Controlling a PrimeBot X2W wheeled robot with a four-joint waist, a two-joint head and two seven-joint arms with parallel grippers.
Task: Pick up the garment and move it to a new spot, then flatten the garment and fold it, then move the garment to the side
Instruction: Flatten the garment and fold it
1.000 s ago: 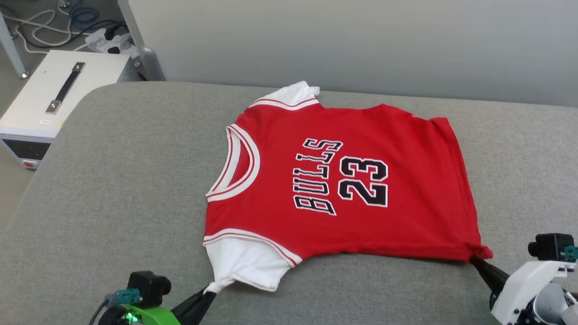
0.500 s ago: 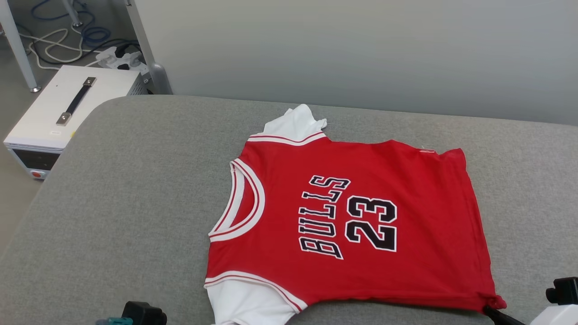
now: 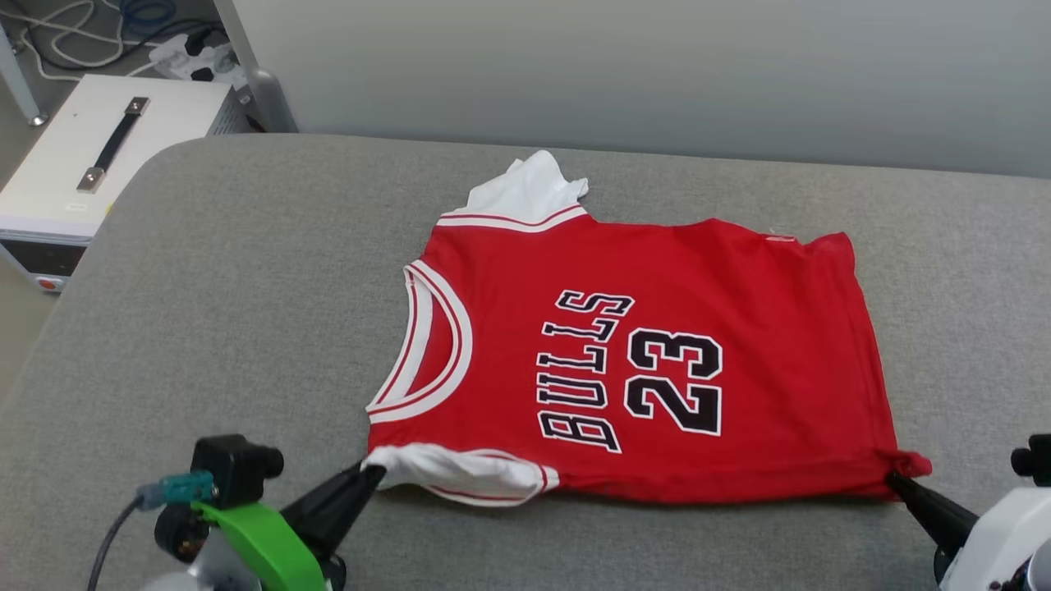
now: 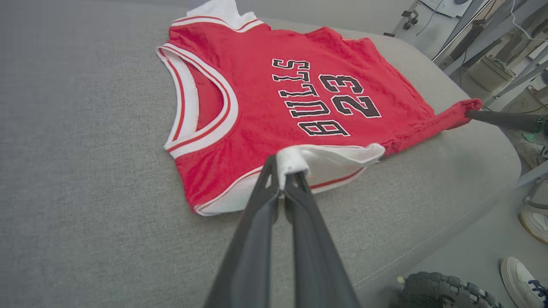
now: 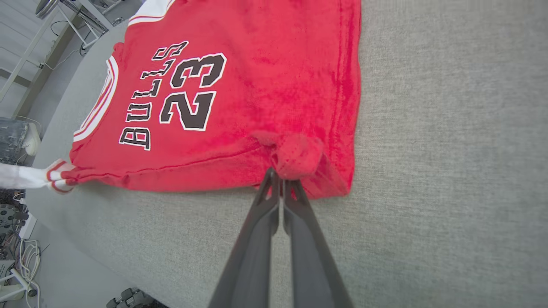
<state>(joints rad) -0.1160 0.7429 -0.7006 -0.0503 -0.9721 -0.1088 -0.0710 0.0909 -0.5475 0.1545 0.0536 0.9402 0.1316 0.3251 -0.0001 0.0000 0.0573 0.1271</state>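
You are looking at the shirt (image 3: 657,271) lying spread, print up, on the grey surface (image 3: 213,312). Its black, white-edged lettering is reading "BULLS" over "23", running sideways in the head view. Your left tool (image 3: 376,472) is pinching the white sleeve with its fingers closed tight, just below the collar end of that print. Your right tool (image 3: 892,477) is gripping the red hem corner beyond the "23", fingers likewise closed on the cloth. Both tools are sitting at the shirt's near edge, well apart.
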